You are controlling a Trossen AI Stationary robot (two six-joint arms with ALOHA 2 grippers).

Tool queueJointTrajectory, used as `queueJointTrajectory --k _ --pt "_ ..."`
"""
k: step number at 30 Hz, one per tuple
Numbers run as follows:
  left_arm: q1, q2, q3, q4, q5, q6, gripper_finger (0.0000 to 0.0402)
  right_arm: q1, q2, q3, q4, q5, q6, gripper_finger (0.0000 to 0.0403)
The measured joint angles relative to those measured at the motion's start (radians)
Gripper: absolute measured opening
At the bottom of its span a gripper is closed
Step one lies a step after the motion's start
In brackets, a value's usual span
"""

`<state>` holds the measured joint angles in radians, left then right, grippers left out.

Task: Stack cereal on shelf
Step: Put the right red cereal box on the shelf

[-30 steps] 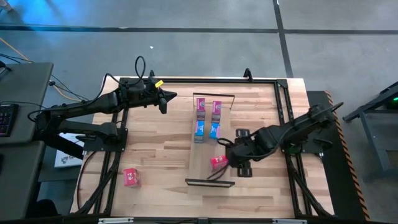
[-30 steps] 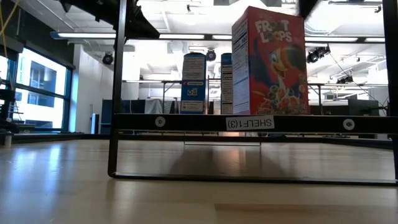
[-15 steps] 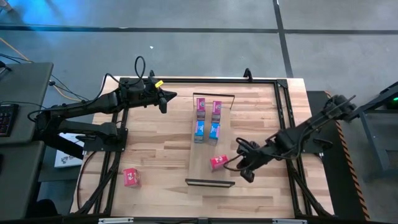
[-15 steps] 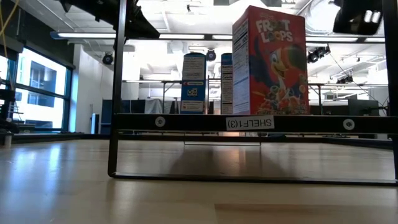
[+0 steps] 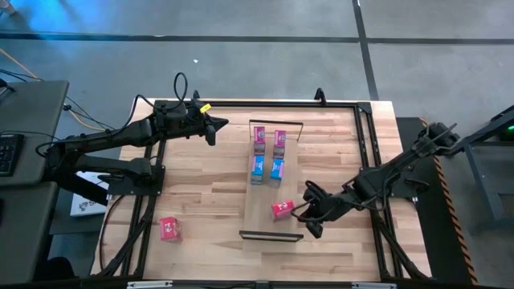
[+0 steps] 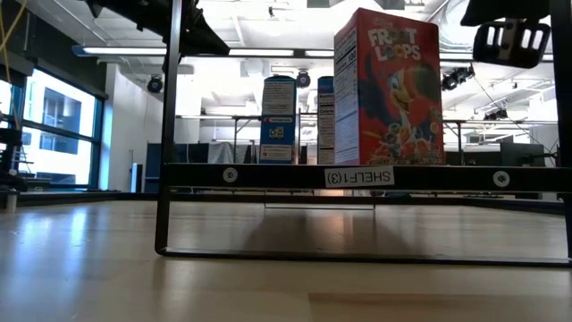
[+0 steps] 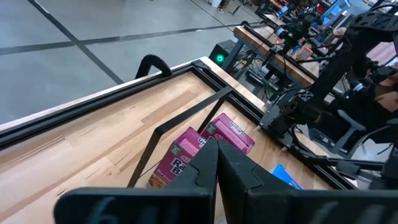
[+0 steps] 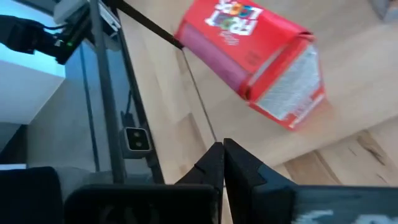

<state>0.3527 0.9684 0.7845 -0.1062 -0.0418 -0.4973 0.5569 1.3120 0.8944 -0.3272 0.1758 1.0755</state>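
**Five boxes sitting on the shelf, one red one off on its own**

Five cereal boxes are standing on the shelf (image 5: 266,205) right now. The right pincer (image 5: 309,210) is hovering just beside the shelf, and the red box (image 5: 281,209) is sitting on the board right next to its tips, apart from them, not touching. In the right wrist view the pincer's two dark fingers (image 8: 219,163) are pressed together with nothing between them, and that red box (image 8: 255,60) is sitting just ahead of them.

Farther along the board from the right pincer, toward the far wire frame, two light blue boxes (image 5: 267,168) are standing side by side, and beyond those two pink boxes (image 5: 269,138) are doing the same.

The left pincer (image 5: 215,126) is hanging over the tabletop (image 5: 201,193) well away from the right one, near the far end of the shelf, with the pink boxes (image 7: 205,149) showing just past its tips. Its fingers (image 7: 214,165) are closed up tight too, holding nothing.

A second red box (image 5: 169,229) is lying on the tabletop well apart from both pincers, off the shelf near the left arm's base.
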Motion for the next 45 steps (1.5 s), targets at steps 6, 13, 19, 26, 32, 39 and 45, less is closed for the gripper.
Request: queueJointTrajectory --k 6,13,19,26,32,39,45 --pt "0.0 0.0 0.0 -0.001 -0.004 -0.023 0.0 -0.003 0.05 0.0 0.012 0.004 -0.002 0.0" --pt "0.0 0.0 0.0 -0.001 -0.005 -0.023 0.0 -0.032 0.089 0.0 0.026 0.038 -0.01 0.0" --pt "0.0 0.0 0.0 -0.001 -0.008 -0.023 0.0 -0.063 0.104 0.0 0.023 0.06 -0.03 0.0" --pt "0.0 0.0 0.0 -0.002 -0.007 -0.023 0.0 -0.101 0.103 0.0 -0.025 0.057 -0.072 0.0" --pt "0.0 0.0 0.0 -0.002 -0.007 -0.023 0.0 -0.127 0.103 0.0 -0.093 0.055 -0.094 0.0" --pt "0.0 0.0 0.0 -0.002 -0.007 -0.023 0.0 -0.143 0.1 0.0 -0.086 -0.066 -0.132 0.0" --pt "0.0 0.0 0.0 -0.002 -0.007 -0.023 0.0 -0.142 0.1 0.0 -0.049 -0.123 -0.151 0.0"
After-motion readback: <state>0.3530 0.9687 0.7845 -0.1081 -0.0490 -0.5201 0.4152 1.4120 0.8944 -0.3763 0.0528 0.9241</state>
